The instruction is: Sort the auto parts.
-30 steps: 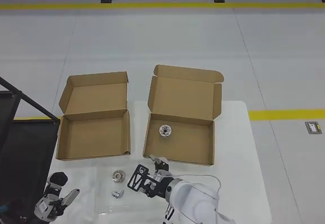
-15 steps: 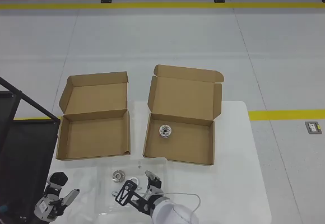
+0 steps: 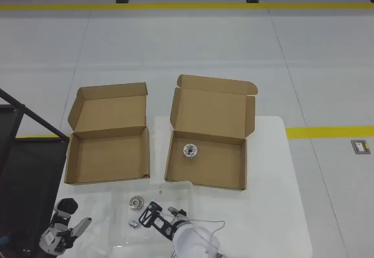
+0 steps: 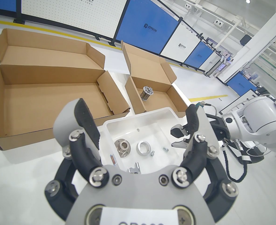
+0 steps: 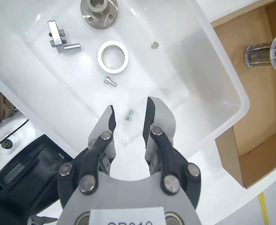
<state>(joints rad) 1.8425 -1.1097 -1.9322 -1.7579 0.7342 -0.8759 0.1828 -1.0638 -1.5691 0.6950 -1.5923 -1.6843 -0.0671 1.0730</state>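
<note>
By my count the sorting has barely started. One part, a ribbed spool (image 3: 190,150), stands in the right-hand box (image 3: 222,168), toward the 10 o'clock corner of its floor. That box lies at about 12 o'clock on the table, with the left-hand box (image 3: 108,158) beside it at 10 o'clock. Everything else waits in the white tray (image 5: 170,76) at 6 o'clock on the table: a flanged hub (image 5: 98,8), a plain ring (image 5: 113,57), a small bracket (image 5: 58,39), a little brownish nut-like piece, and two little screws, one (image 5: 110,81) near the ring and the other (image 5: 129,115) lying apart from it. That makes six pieces left to move, as far as I can see. My right gripper (image 5: 131,105) hangs over the tray with its fingers apart, one either side of the second screw and not closed on it. I can't tell whether the tips are low enough to take it. I judge that screw to be the piece in hand. My left gripper (image 4: 136,106) sits off at the table's 8 o'clock corner, spread wide with nothing between its fingers, looking across at the tray and both boxes. The frames don't tell me which box takes which kind of part.
</note>
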